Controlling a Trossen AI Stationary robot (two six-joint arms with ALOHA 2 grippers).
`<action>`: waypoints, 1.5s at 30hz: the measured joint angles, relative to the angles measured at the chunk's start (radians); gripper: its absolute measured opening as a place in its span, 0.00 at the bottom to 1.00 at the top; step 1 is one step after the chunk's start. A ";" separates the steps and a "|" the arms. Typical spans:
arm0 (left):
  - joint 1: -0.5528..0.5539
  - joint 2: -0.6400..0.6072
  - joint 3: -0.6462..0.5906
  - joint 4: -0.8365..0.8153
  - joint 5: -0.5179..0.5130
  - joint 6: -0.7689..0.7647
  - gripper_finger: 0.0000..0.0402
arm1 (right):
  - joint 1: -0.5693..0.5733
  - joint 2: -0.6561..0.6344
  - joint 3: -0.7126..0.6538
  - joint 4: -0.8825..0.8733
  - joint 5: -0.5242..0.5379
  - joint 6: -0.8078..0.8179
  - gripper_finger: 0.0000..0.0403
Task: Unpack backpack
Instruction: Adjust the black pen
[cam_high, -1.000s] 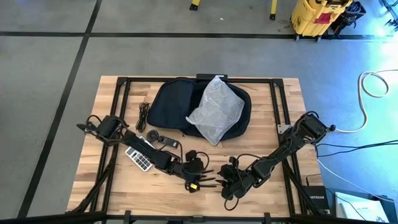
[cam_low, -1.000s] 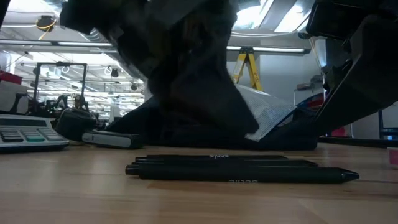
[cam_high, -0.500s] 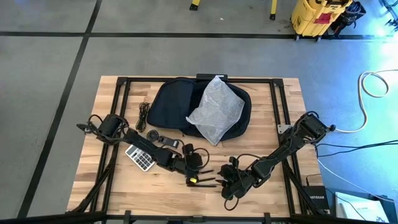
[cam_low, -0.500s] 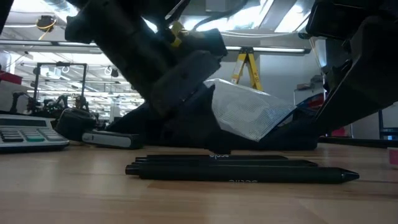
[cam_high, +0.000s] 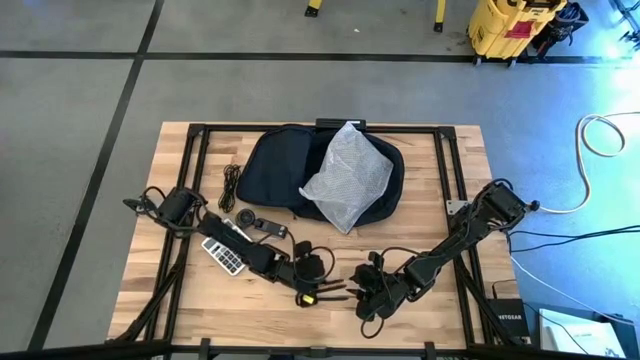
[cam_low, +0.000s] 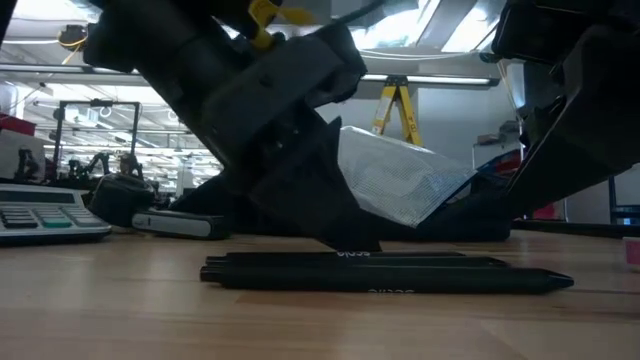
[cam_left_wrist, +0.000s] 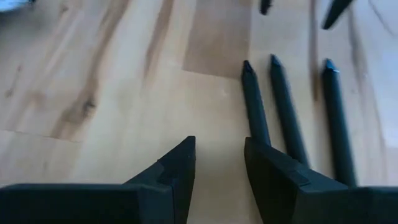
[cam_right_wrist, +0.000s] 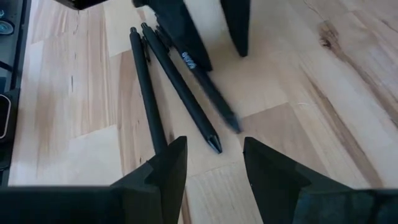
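Navy backpack (cam_high: 290, 170), long axis across table, crinkly bag (cam_high: 347, 175) atop

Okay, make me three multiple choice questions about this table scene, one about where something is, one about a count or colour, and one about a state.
1. Where does the crinkly clear plastic bag lie?
A. On the backpack
B. On the calculator
C. On the floor

2. How many black pens lie on the wood between the two grippers?
A. One
B. Three
C. Six

3. How do the left gripper's fingers stand?
A. Clamped on a pen
B. Apart, holding nothing
C. Inside the backpack

Answers:
1 A, the high view shows it resting on the bag's right half.
2 B, the left wrist view shows three side by side.
3 B, bare wood shows between the fingers.
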 joint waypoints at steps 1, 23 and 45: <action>-0.001 0.000 0.000 0.005 0.000 -0.001 0.31 | 0.000 0.000 0.000 0.000 0.000 0.000 0.35; 0.002 0.003 0.000 0.059 0.000 0.007 0.31 | 0.000 0.000 0.000 0.001 -0.007 0.000 0.35; 0.003 0.004 0.000 0.060 0.033 0.007 0.31 | 0.000 0.000 0.000 0.001 -0.006 0.000 0.35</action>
